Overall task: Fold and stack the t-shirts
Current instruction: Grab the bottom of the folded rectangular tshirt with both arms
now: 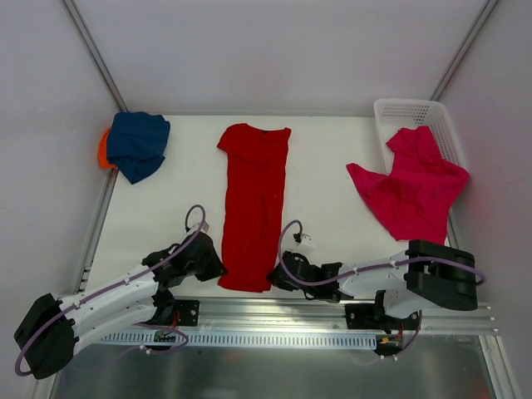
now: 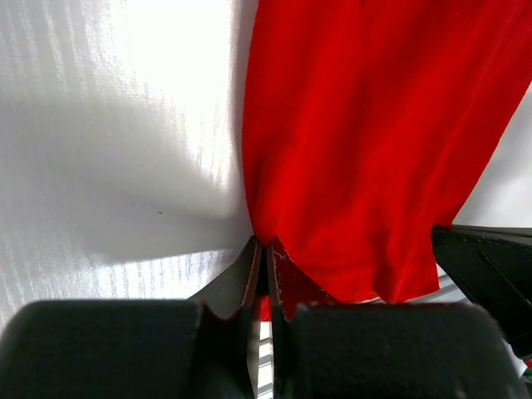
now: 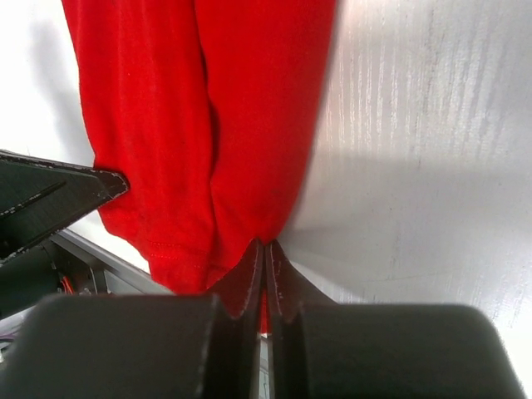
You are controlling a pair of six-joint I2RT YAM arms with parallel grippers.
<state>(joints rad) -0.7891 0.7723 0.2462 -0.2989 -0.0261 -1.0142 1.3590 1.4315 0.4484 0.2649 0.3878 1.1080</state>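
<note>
Red shirt (image 1: pixel 253 204): flat on counter (image 1: pixel 332 224) centre, collar toward 12 o'clock.
Left hand (image 2: pixel 263 249): closed tight, pinching its hem corner at 7 o'clock.
Right hand (image 3: pixel 264 248): closed tight, pinching hem corner at 5 o'clock.
Navy shirt (image 1: pixel 137 143): 10 o'clock, atop orange shirt (image 1: pixel 103 151).
Pink shirt (image 1: pixel 411 187): 2 o'clock.
</note>
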